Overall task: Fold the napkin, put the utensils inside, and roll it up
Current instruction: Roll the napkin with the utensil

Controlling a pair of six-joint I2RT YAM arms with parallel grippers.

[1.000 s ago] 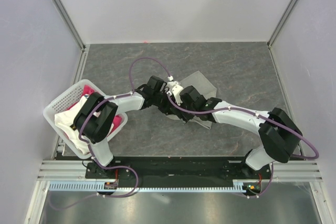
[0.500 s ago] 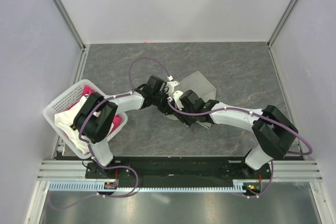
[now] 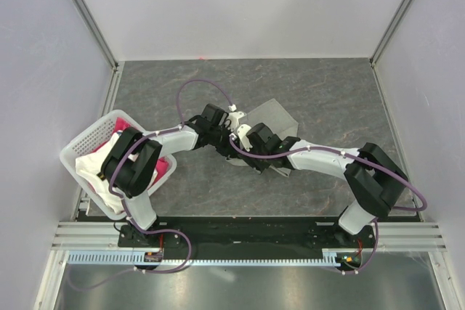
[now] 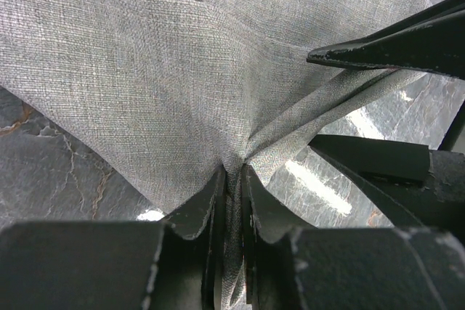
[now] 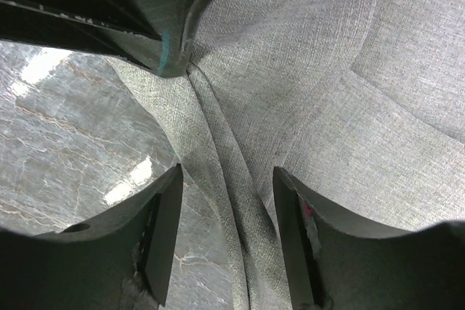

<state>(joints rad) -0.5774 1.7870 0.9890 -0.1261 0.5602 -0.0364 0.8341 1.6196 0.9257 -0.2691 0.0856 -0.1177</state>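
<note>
Basket: white lattice basket [image 3: 86, 136] at the near left edge of the surface [image 3: 320, 92], close against the left arm; it holds a pink cloth [image 3: 116, 123] and a white cloth [image 3: 91, 163].
Left hand [image 4: 231, 178]: clenched on a pinched ridge of the napkin [image 4: 182, 70]; the cloth is gathered tight between its 2 fingers and creases fan out from the grip.
Right hand [image 5: 229, 212]: released, its 2 fingers [image 5: 163, 230] spread on either side of a raised fold of the napkin; whether they touch the cloth cannot be told.
Spacing of hands: tip to tip, just beside each other over the same fold, at the middle of the surface.
Napkin: grey-green cloth lying on the surface beneath both hands, lifted into a ridge where it is pinched; in the top view 1 corner shows flat beyond the hands, toward the far right.
Surface: dark grey, stone-patterned, with bright reflections beside the cloth.
</note>
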